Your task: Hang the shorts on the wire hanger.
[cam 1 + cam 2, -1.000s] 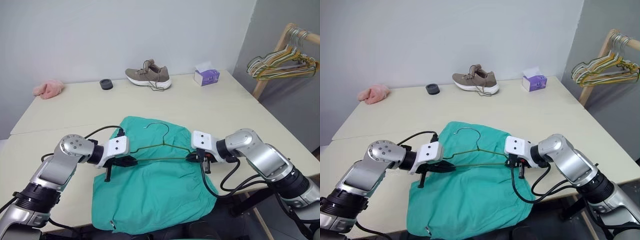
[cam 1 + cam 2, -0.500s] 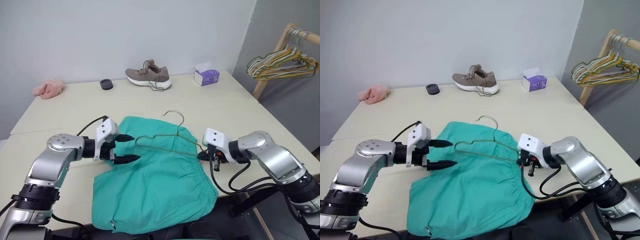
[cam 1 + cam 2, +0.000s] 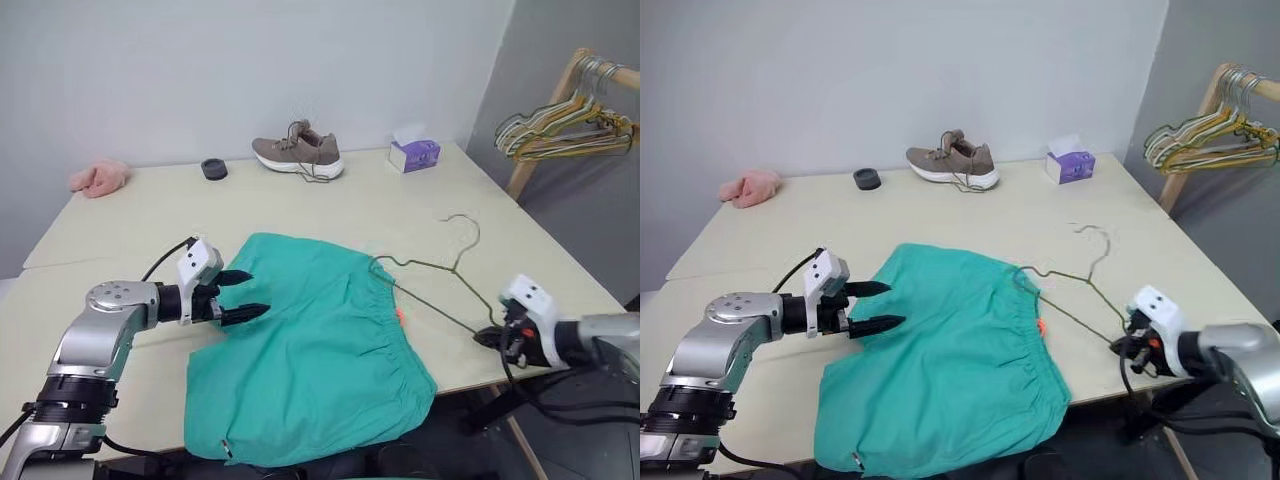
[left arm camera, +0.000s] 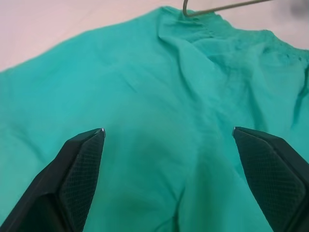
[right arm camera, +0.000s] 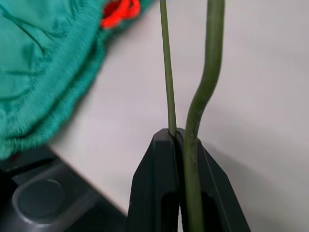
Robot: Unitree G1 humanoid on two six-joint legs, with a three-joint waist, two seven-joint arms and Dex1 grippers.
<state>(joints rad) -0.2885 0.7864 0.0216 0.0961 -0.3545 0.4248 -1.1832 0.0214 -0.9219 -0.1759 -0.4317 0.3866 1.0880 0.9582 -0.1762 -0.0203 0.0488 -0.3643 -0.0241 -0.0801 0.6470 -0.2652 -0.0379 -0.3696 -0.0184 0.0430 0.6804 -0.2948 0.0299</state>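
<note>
- Two grippers at work: left gripper [image 3: 242,295], lower left of frame, spread wide and empty, fingertips at the left edge of the shorts [image 3: 320,350].
- Lying flat across lower centre, near the front edge of the table [image 3: 300,205]; teal-green, lightly creased, gathered elastic waistband along the right side, small orange-red tag [image 3: 399,316] at that band.
- Likely soft, light and limp; apt to sag and fold when lifted, so best pinched at the waistband, where the bunched elastic gives some bulk.
- Right of centre, on bare tabletop beside the waistband: hanger [image 3: 432,280], thin olive-green wire, triangular, hook toward the upper right, one corner touching the waistband.
- Probably stiff yet springy and very light; prone to swivel when held by a single corner.
- Lower right: right gripper [image 5: 179,137] clamped tight on the near corner of the hanger, one wire strand pinched between the fingertips, the other passing over the fingers.
</note>
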